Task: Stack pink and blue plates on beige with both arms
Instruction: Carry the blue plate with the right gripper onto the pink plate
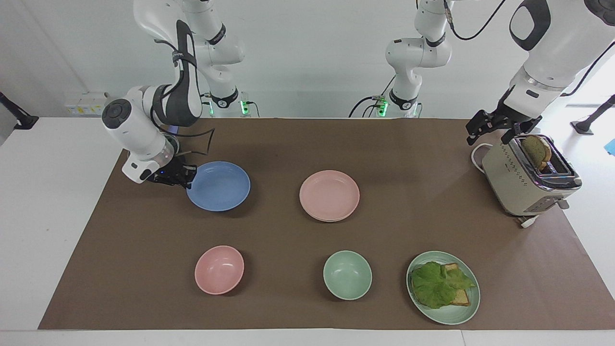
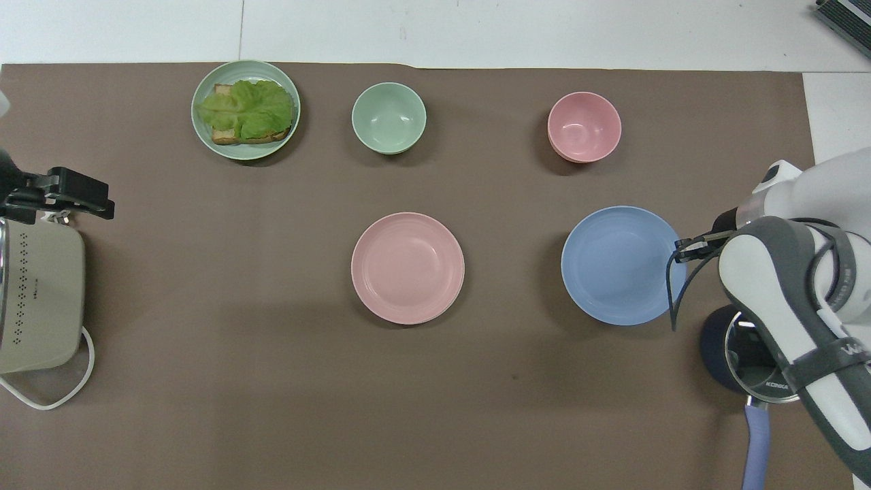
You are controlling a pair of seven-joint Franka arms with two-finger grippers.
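Right gripper clamped on the blue plate's rim, the plate raised off the brown mat.

The blue plate hangs tilted above the mat toward the right arm's end of the table, pinched at its 9 o'clock edge in the facing view. The pink plate lies flat at mid-table, at 3 o'clock from the blue one in that view, well apart from it; what shows under its near edge is not clear. The left gripper waits, fingers spread wide, over the toaster, which has a bread slice in its slot. A pink bowl, a green bowl and a green plate with lettuce on toast sit in the row farthest from the robots.
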